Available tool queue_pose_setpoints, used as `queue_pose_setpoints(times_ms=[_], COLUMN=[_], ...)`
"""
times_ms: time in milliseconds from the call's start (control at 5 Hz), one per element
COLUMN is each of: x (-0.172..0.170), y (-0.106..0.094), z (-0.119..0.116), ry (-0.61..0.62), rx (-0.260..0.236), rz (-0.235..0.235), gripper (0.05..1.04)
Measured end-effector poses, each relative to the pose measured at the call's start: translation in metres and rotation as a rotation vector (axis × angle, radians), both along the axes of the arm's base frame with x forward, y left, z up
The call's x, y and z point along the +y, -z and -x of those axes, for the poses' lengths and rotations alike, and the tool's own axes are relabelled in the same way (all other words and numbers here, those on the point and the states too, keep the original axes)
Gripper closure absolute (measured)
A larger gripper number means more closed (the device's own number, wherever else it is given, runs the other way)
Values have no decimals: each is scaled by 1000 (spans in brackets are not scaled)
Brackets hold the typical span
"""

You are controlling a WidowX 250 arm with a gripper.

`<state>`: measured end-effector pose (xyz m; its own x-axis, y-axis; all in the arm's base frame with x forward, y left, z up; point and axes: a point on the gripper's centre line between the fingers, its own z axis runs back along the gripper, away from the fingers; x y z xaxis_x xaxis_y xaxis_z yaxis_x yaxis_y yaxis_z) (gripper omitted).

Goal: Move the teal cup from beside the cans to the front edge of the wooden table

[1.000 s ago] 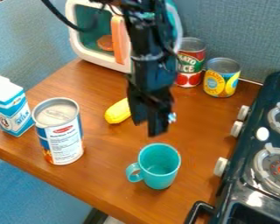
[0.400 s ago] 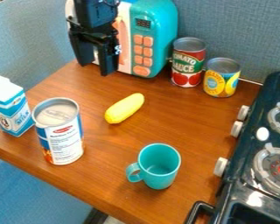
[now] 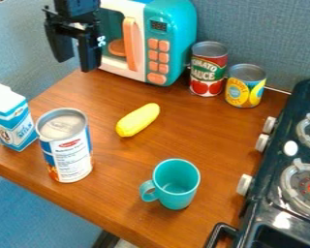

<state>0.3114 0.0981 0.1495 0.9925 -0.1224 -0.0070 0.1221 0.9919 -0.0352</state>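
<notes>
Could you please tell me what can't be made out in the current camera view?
All in the camera view:
- The left side of the microwave: hidden behind the claw.
- The upper arm: cut off by the top edge.
- The left side of the carton: cut off by the left edge.
- The right side of the stove: cut off by the right edge.
- The fine print on the tall can: too small to read.

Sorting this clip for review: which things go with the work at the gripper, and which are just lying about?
With the work:
gripper, fingers apart with nothing between them
toy microwave, seemingly nearest the gripper

Lying about:
yellow oblong object
teal mug
large white-labelled can
carton
red-and-green can
small yellow-labelled can
stove
</notes>
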Motion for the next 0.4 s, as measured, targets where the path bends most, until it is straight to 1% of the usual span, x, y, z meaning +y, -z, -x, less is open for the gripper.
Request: queue_pose_setpoints(times_ms=[200,400], x=[18,41], y=[-11,-13], z=[13,28], ry=[-38,-80], rx=[-1,18], rz=[-8,0], gripper=[79,79])
